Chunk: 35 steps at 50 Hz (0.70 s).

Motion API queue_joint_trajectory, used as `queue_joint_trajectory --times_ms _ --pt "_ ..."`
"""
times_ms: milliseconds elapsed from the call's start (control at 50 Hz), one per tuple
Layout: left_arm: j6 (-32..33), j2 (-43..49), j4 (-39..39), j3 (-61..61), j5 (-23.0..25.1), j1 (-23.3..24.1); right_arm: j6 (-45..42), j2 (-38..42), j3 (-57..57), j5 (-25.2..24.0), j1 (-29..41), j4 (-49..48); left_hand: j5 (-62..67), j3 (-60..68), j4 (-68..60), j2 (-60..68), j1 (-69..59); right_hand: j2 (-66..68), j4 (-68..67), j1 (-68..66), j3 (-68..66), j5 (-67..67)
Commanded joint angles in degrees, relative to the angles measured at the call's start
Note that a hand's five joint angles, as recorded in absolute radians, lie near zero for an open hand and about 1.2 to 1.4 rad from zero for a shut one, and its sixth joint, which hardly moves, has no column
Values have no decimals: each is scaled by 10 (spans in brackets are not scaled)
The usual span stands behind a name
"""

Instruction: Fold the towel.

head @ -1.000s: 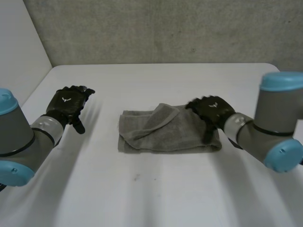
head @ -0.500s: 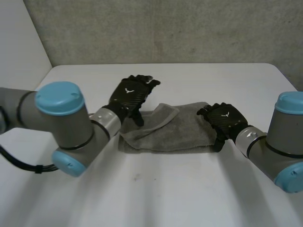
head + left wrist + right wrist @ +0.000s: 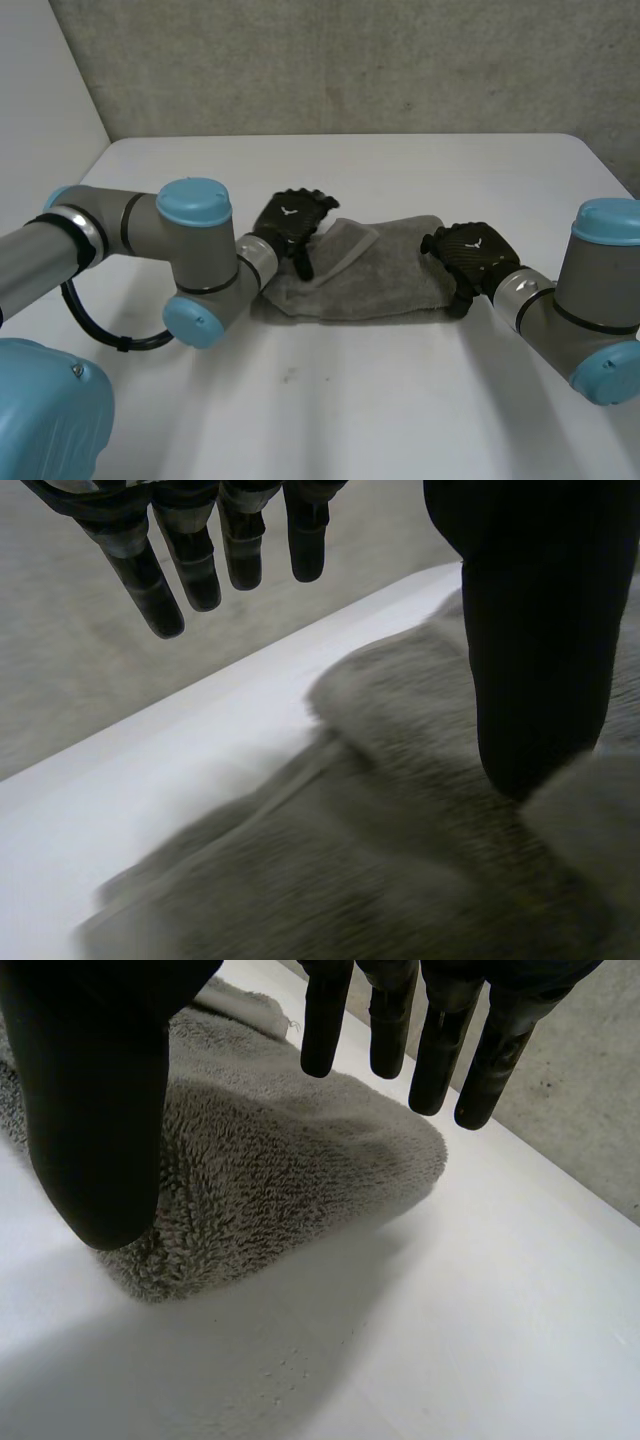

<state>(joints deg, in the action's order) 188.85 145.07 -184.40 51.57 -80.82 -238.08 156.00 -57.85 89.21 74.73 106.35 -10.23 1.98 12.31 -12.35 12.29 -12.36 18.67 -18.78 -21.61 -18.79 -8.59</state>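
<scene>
A grey towel (image 3: 372, 272) lies folded in the middle of the white table (image 3: 330, 410), with a loose flap turned over its left part. My left hand (image 3: 290, 222) hovers over the towel's left end, fingers (image 3: 190, 565) straight and thumb apart, open above the cloth (image 3: 420, 810). My right hand (image 3: 468, 254) sits at the towel's right end, open too. In the right wrist view its fingers (image 3: 440, 1050) are straight above the towel's rounded corner (image 3: 300, 1160), and the thumb hangs near the nearer edge.
A grey wall (image 3: 340, 60) runs behind the table's far edge (image 3: 340, 137). My left arm (image 3: 150, 250) reaches across the table's left half. Bare table lies in front of the towel and to its right (image 3: 480, 1300).
My left arm has swung in from the table's left side, bringing its hand over the towel's left end. My right hand has shifted a little right, to the towel's right end.
</scene>
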Motion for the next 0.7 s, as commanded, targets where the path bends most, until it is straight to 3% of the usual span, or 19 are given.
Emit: queue_joint_trajectory --times_ms 20,60,180,420,700 --pt "3 -1 -2 -4 -135 -13 -1 6 -2 0 0 0 19 16 -16 16 -16 39 -37 -9 -37 -39" --pt "12 -7 2 7 -154 -13 0 8 -4 0 0 0 16 13 -12 13 -12 39 -37 -9 -37 -39" --pt "20 -33 6 34 -150 -15 -1 8 -6 0 1 0 8 4 -4 4 -4 42 -41 -13 -41 -43" --pt "-18 -95 2 71 -42 42 0 9 -5 0 1 0 1 -2 3 -2 3 44 -43 -14 -42 -44" --pt "-17 0 4 28 -31 50 -1 15 -7 -2 1 -1 9 6 -6 6 -5 55 -54 -26 -54 -56"
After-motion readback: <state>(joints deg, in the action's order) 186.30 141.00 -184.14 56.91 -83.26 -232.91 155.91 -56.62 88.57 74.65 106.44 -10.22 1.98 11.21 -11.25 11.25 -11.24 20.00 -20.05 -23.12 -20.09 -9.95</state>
